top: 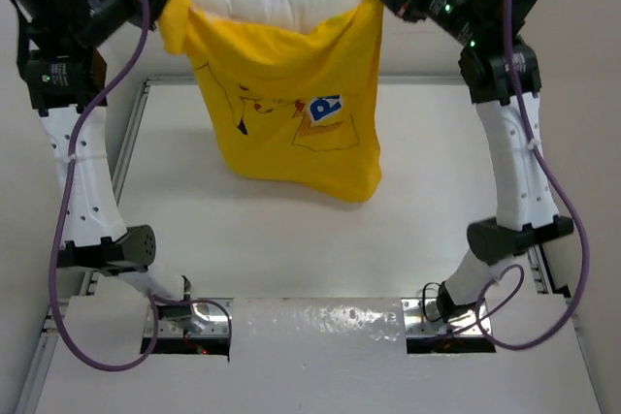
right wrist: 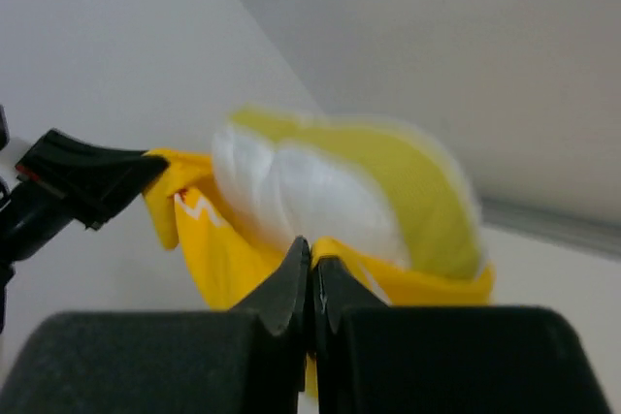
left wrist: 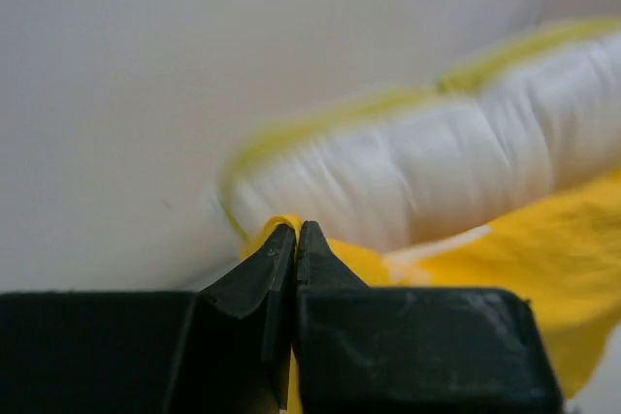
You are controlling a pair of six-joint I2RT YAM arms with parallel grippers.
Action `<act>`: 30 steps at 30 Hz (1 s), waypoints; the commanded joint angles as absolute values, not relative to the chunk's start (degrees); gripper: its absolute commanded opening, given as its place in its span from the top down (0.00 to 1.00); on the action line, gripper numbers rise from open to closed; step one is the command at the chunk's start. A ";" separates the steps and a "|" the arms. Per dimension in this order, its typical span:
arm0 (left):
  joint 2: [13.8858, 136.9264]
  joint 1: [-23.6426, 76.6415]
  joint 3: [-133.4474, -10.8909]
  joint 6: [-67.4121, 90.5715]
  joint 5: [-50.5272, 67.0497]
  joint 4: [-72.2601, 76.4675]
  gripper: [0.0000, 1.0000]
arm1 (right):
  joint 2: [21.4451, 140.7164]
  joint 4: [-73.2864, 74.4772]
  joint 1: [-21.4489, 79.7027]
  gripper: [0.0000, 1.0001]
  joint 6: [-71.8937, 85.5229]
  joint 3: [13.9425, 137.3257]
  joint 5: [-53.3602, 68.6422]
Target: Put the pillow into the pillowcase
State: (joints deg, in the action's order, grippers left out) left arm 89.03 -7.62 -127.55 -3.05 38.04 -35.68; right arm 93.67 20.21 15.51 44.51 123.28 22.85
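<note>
Two grippers hold the pillowcase (top: 291,123) up by the corners of its open mouth. The left gripper (left wrist: 296,237) is clamped tight on the yellow hem at one corner, and the right gripper (right wrist: 310,251) pinches the hem at the other. The bag hangs between them over the table (top: 291,269), mouth upward; whether its lower edge touches the surface cannot be told. The pillow (top: 272,2) sits mostly inside, with only its white top and yellow-green edge band bulging above the opening. The task looks largely done. What seems left is to settle that last strip below the hem and lay the filled case down.
</note>
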 commanded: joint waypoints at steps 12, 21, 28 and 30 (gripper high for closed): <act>106.41 -4.66 -147.02 5.26 27.88 -4.25 1.00 | 108.99 -19.08 1.23 1.00 54.66 143.29 6.44; 97.58 -4.48 -128.19 -1.30 28.37 -1.39 1.00 | 83.63 -19.70 13.41 1.00 31.78 114.16 25.04; 81.42 -10.35 -96.13 -22.36 40.05 -24.67 0.85 | 60.84 -12.78 39.07 0.36 19.87 58.65 25.84; 79.11 -15.43 -91.69 -28.53 42.18 -35.34 0.49 | 60.12 -7.07 43.40 0.01 18.21 56.08 24.00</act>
